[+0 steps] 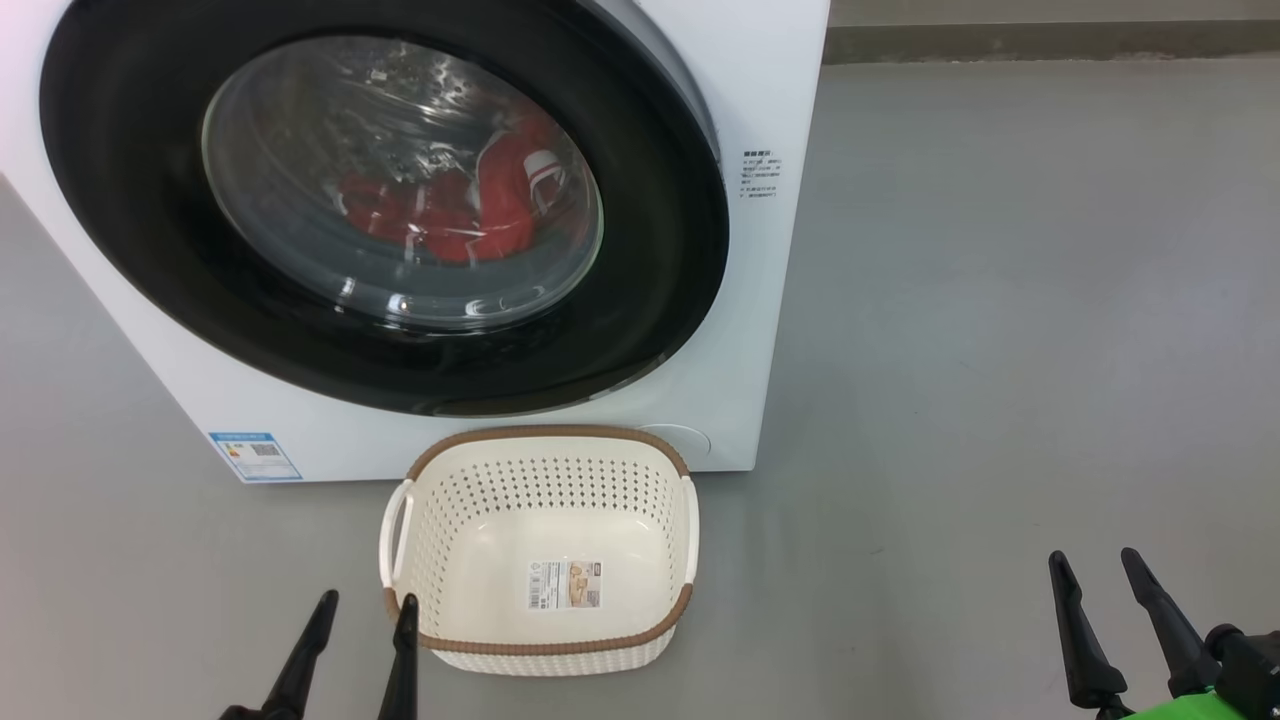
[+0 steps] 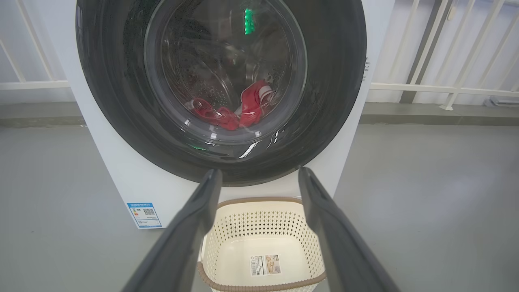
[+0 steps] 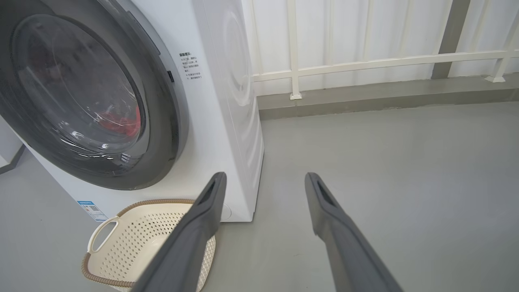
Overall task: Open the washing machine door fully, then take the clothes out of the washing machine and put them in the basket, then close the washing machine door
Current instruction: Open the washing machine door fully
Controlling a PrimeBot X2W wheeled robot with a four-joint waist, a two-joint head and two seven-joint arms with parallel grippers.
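now | washing machine (image 1: 760,300) far left | washing machine door (image 1: 150,250) shut | basket (image 1: 545,436) just before it, nearer | clothes (image 1: 470,210) inside, behind the door | left gripper (image 1: 367,600) wide, beside basket's near-left corner | right gripper (image 1: 1092,555) wide, near right

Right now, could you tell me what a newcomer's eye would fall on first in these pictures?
The large round washing machine door with its glossy black rim fills the head view's upper left, shut, with bright red, white-striped clothes lying behind its glass. Below it on the grey floor stands a cream perforated basket with a brown rim, holding no clothes. The left gripper and right gripper hang open at the bottom corners.
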